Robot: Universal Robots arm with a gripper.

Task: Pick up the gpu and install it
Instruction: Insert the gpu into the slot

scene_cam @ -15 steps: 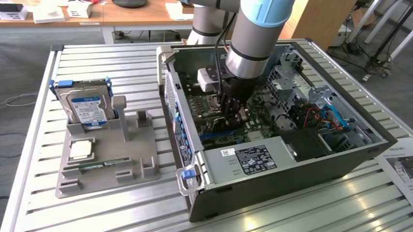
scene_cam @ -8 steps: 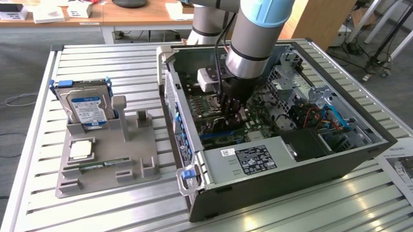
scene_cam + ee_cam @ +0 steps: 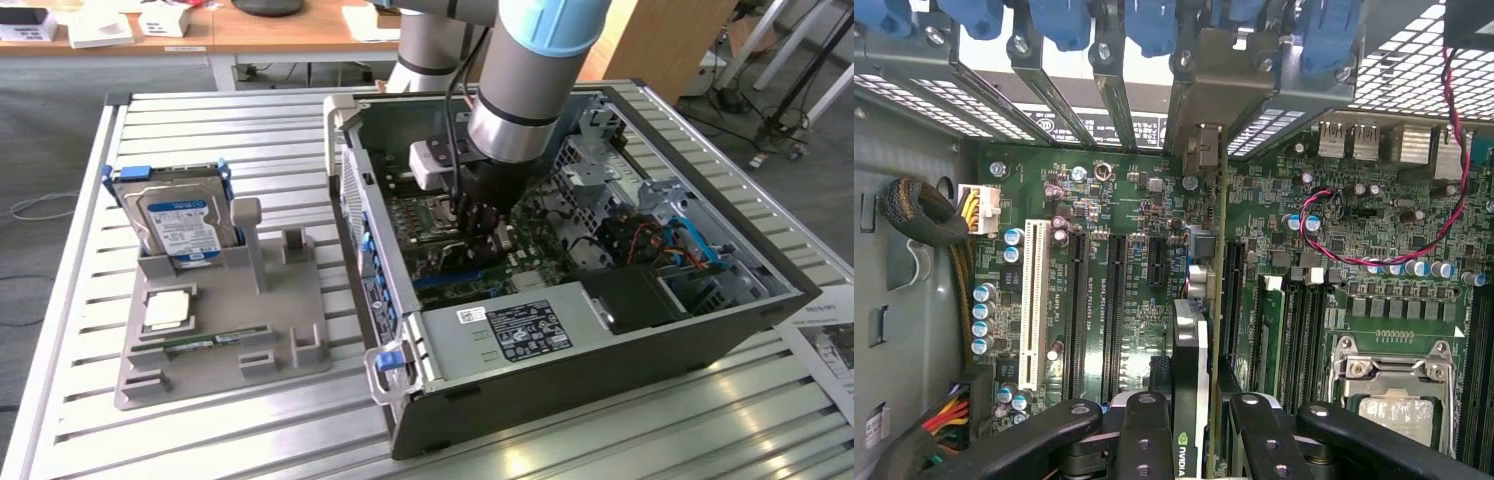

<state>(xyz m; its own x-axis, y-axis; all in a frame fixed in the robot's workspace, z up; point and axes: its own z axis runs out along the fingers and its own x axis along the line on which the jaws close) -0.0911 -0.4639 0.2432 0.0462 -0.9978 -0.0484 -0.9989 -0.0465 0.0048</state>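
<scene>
The end effector (image 3: 1199,428) is clenched on the graphics card (image 3: 1192,350), one finger on each face. It holds the card on edge inside the open computer case (image 3: 747,320), directly over the motherboard (image 3: 1104,200). The card's metal end bracket (image 3: 1200,152) sits up against the rear slot frame (image 3: 1104,90).

I cannot tell whether the card's lower edge is already in its connector or only just above it. The main risk, as I judge it, is pressing down while that edge is slightly off the long black slot (image 3: 1234,290) beside it. That would load the board rather than seat the card. The bracket could also catch on the rear frame and tip the card. A tilted card could slip in the grip or knock the small capacitors (image 3: 1301,222) nearby.

In the exterior view the arm (image 3: 534,90) comes almost straight down into the case with its wrist vertical. It is well apart from the hard drive (image 3: 180,225) in its grey holder (image 3: 227,350) on the slatted surface (image 3: 200,440).
</scene>
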